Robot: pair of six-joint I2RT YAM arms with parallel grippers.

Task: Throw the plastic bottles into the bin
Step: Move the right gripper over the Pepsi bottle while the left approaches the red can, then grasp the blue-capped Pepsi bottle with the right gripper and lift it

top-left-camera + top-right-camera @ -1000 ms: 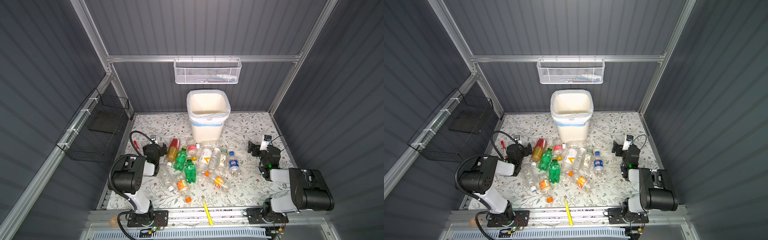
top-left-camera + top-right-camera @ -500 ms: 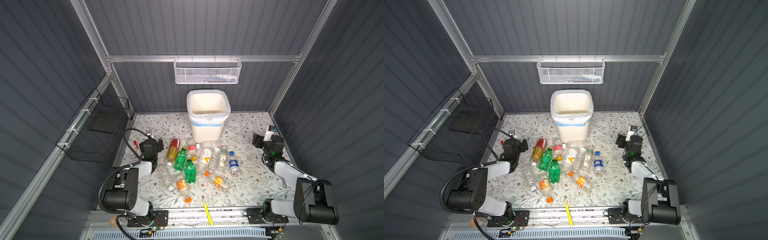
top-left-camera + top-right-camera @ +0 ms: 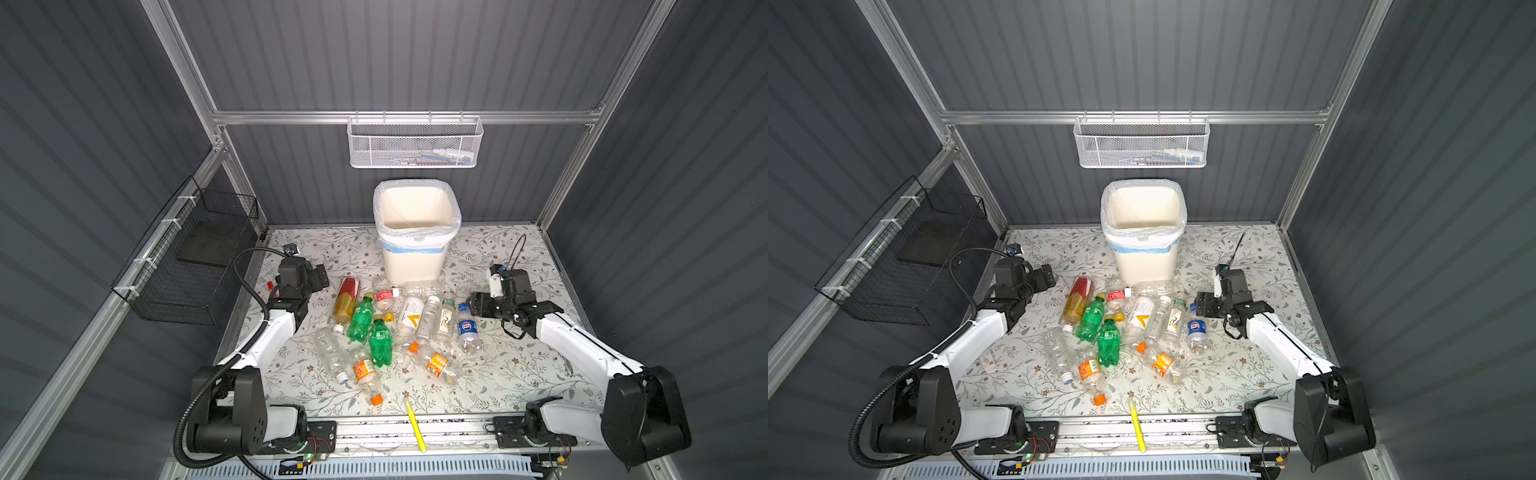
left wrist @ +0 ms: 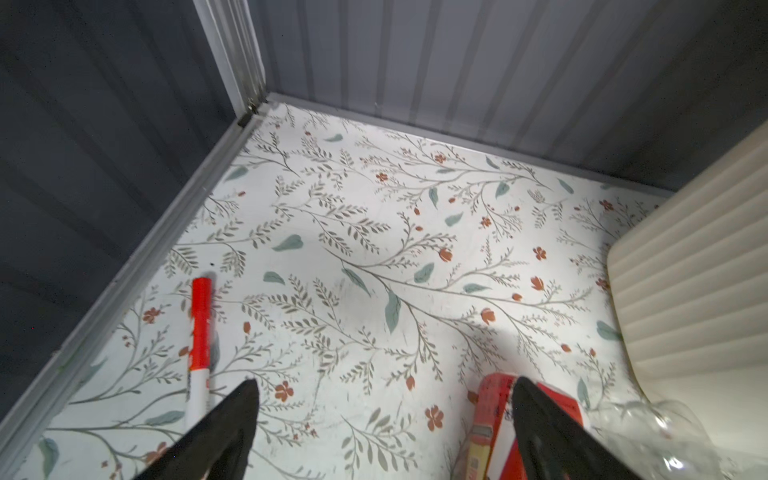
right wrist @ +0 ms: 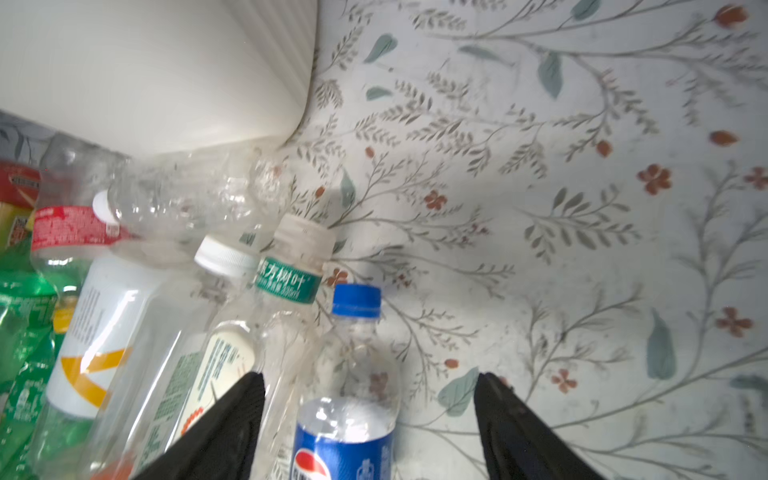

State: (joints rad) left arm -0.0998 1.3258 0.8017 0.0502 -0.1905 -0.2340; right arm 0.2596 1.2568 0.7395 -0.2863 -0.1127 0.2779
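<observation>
Several plastic bottles [image 3: 382, 328] lie heaped on the floral mat in both top views, in front of the cream-white bin [image 3: 415, 253] [image 3: 1144, 257]. My left gripper [image 3: 321, 277] [image 4: 382, 382] is open at the heap's left edge. Bare mat lies between its fingers, and one finger overlaps a red-labelled bottle [image 4: 490, 411]. My right gripper [image 3: 476, 309] [image 5: 369, 376] is open at the heap's right edge. The blue-capped, blue-labelled bottle [image 5: 345, 432] [image 3: 467, 328] lies between its fingers, and neither finger clearly touches it.
A red marker [image 4: 201, 328] lies beside the left wall and a yellow pen [image 3: 415, 424] on the front rail. A white mesh basket [image 3: 415, 143] hangs on the back wall above the bin. A black wire basket [image 3: 195, 257] hangs on the left wall.
Both arms have stretched out from their folded pose. The left gripper has come up beside the red-labelled bottle. The right gripper has swung left to the blue-capped bottle with its jaws somewhat narrower.
</observation>
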